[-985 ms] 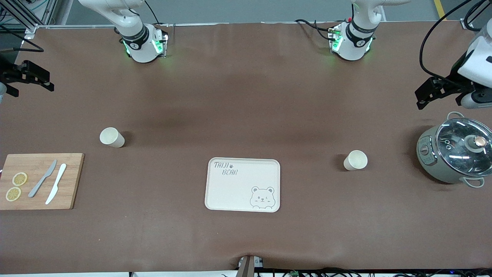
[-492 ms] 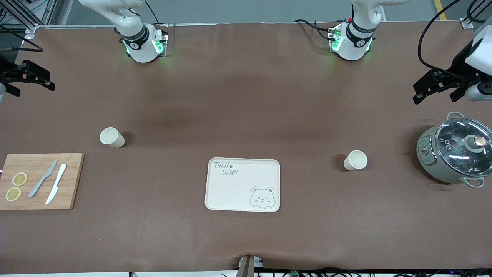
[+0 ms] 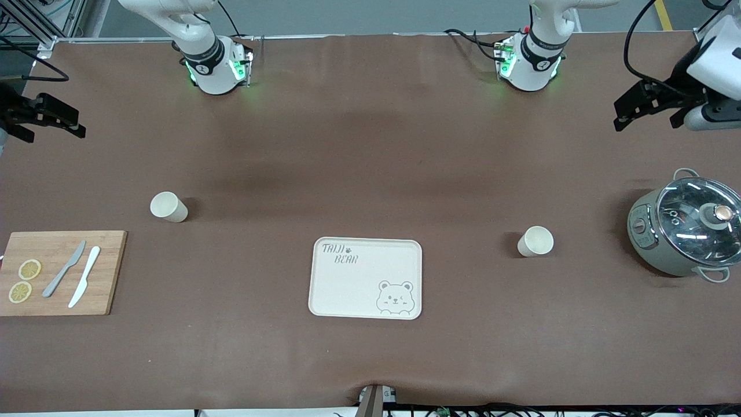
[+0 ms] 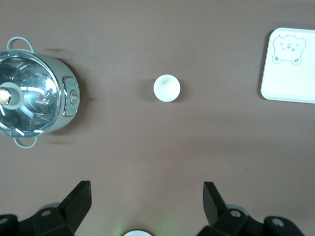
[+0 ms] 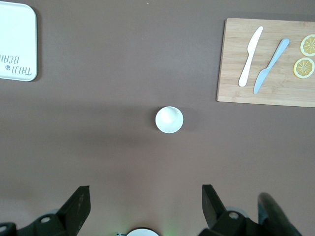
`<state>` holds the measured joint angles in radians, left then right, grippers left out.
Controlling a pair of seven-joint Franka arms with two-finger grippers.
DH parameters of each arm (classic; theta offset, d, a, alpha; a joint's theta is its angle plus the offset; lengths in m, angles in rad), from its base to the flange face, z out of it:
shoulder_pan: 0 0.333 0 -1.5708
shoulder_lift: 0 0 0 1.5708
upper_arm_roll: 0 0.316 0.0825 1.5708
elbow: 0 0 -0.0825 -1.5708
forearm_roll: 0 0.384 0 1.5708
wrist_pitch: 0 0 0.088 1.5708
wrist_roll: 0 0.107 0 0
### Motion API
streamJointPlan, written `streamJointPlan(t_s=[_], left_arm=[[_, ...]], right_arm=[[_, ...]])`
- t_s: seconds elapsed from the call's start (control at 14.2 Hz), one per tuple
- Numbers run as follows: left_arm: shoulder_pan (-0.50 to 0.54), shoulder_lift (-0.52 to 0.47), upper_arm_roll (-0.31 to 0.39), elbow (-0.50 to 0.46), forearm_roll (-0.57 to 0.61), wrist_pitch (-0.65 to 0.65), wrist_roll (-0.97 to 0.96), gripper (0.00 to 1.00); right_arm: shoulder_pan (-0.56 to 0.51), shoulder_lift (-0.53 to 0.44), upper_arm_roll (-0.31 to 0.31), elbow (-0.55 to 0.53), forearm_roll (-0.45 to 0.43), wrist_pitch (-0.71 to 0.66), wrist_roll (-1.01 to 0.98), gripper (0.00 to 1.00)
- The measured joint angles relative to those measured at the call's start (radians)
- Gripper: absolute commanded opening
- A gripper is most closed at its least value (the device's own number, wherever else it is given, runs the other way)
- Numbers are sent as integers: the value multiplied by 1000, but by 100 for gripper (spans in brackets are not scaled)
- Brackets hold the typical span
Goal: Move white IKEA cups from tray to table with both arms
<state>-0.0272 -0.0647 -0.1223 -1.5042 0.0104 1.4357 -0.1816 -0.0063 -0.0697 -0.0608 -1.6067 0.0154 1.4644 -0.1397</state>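
Note:
Two white IKEA cups stand upright on the brown table, one point(image 3: 169, 207) toward the right arm's end, one point(image 3: 535, 241) toward the left arm's end. Both sit apart from the cream bear tray point(image 3: 366, 278). My left gripper point(image 3: 647, 119) hangs open high over the table near its end, with its cup point(image 4: 167, 88) well clear of the fingertips point(image 4: 81, 191). My right gripper point(image 3: 52, 128) hangs open over the other end of the table. Its cup point(image 5: 169, 119) also lies clear of the fingers point(image 5: 81, 195). Neither gripper point(image 4: 146, 189) point(image 5: 145, 192) holds anything.
A grey pot with a glass lid point(image 3: 686, 231) stands at the left arm's end, beside that cup. A wooden cutting board point(image 3: 58, 272) with two knives and lemon slices lies at the right arm's end. The tray shows at an edge of both wrist views point(image 4: 290, 66) point(image 5: 17, 42).
The left gripper has drifted away from the pot toward the bases' side of the table and a little toward the middle. The right gripper has crept slightly toward the middle. The cups have not moved.

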Motion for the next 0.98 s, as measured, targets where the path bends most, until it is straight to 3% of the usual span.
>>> streamJointPlan(t_s=[0.98], left_arm=[[3,-5,18,24,0,-12,0,100]], right_arm=[[0,0,0,0,0,0,9,100]])
